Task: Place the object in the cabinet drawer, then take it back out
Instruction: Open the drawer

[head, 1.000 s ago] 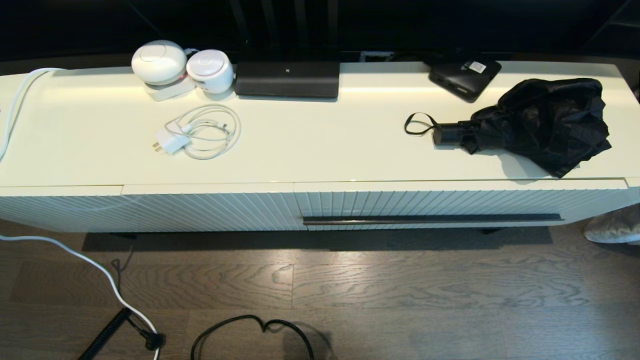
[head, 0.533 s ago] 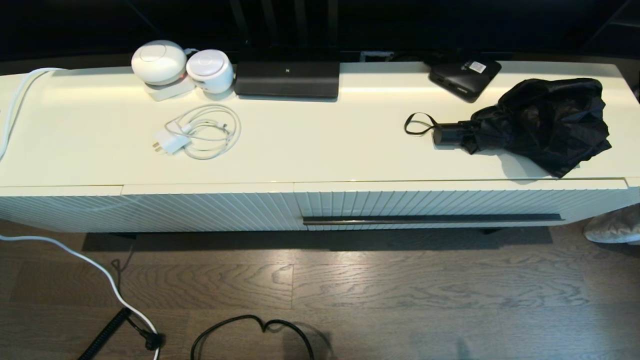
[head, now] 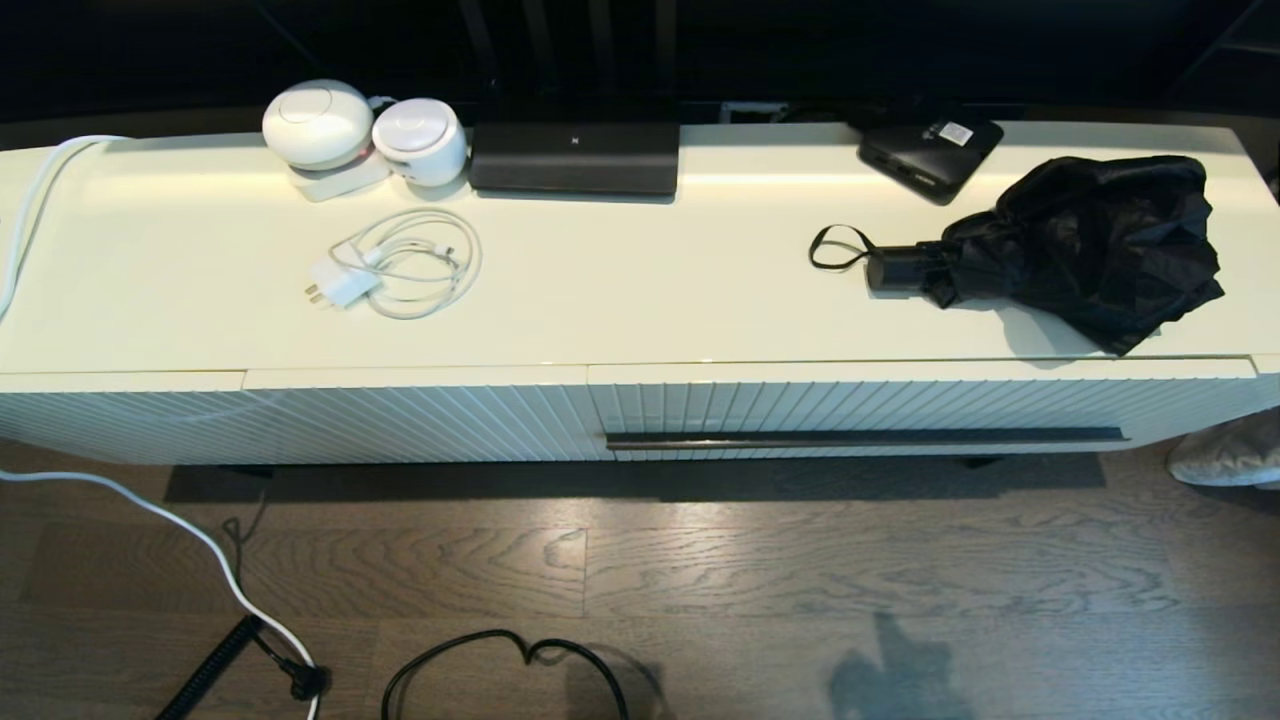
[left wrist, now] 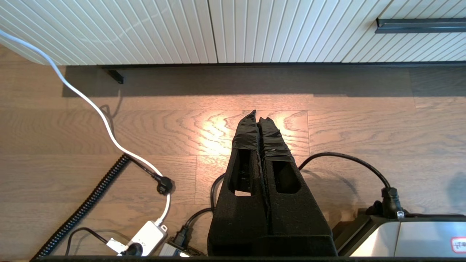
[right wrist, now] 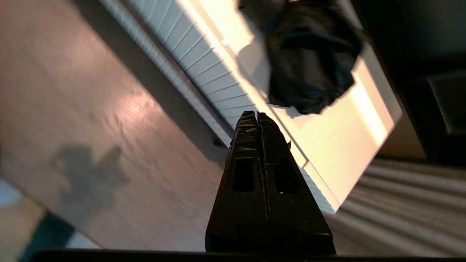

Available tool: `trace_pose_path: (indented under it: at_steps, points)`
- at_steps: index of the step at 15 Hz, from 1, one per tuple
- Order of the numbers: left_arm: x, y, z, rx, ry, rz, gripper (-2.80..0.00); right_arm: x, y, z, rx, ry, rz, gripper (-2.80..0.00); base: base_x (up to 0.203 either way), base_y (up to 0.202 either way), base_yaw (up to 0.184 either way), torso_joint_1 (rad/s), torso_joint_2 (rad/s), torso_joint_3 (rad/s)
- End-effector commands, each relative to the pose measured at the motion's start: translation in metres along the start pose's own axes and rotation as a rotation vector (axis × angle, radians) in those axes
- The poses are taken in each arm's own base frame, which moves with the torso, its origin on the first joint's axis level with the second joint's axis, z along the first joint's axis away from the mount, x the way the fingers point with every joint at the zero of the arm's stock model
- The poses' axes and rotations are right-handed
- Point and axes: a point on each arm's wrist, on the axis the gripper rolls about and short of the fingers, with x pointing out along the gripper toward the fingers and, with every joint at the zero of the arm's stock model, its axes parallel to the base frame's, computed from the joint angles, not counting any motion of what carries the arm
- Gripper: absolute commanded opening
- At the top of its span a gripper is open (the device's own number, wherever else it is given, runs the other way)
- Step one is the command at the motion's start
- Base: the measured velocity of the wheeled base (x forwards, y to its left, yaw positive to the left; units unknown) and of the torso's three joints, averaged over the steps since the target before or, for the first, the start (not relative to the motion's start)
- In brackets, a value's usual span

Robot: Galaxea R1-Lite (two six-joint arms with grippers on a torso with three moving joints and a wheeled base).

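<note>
Nothing done: umbrella lying on cabinet top, drawer sitting closed; left gripper, right gripper hanging off cabinet, jaws pressed together

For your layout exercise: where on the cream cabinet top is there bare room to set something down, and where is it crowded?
Free: the wide middle stretch between the coiled white charger cable and the black folding umbrella; also the left end beside the cable. Crowded: the back edge, with two white round devices, a black slab and a flat black box.
</note>
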Motion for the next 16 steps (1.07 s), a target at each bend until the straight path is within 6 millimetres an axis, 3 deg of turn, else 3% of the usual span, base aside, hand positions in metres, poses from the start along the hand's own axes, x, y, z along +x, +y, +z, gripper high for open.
trace_pose_path:
  at_steps: [1, 7, 10, 13, 15, 16]
  points:
    - [0.000, 0.000, 0.000, 0.000, -0.001, 0.001, -2.80, 0.027, 0.007, -0.006, -0.132, 0.052, 0.115, -2.80, 0.000, 0.000, 0.000, 0.000, 0.00, 0.000]
    - [0.000, 0.000, 0.000, 0.000, 0.000, 0.001, -2.80, 0.090, 0.025, -0.003, -0.484, 0.028, 0.400, -2.80, 0.000, 0.000, 0.000, 0.000, 0.00, 0.000]
    - [0.000, 0.000, 0.000, 0.000, 0.001, 0.001, -2.80, 0.130, 0.034, -0.001, -0.596, -0.014, 0.454, -2.80, 0.000, 0.000, 0.000, 0.000, 0.00, 0.000]
    - [0.000, 0.000, 0.000, 0.000, -0.001, 0.001, -2.80, 0.171, 0.052, -0.017, -0.680, -0.089, 0.431, -2.80, 0.000, 0.000, 0.000, 0.000, 0.00, 0.000]
    - [0.000, 0.000, 0.000, 0.000, -0.001, 0.001, -2.80, 0.180, 0.064, -0.028, -0.695, -0.092, 0.436, -2.80, 0.000, 0.000, 0.000, 0.000, 0.00, 0.000]
    - [0.000, 0.000, 0.000, 0.000, 0.001, -0.001, -2.80, 0.183, 0.068, -0.033, -0.696, -0.088, 0.431, 0.00, 0.000, 0.000, 0.000, 0.000, 0.00, 0.000]
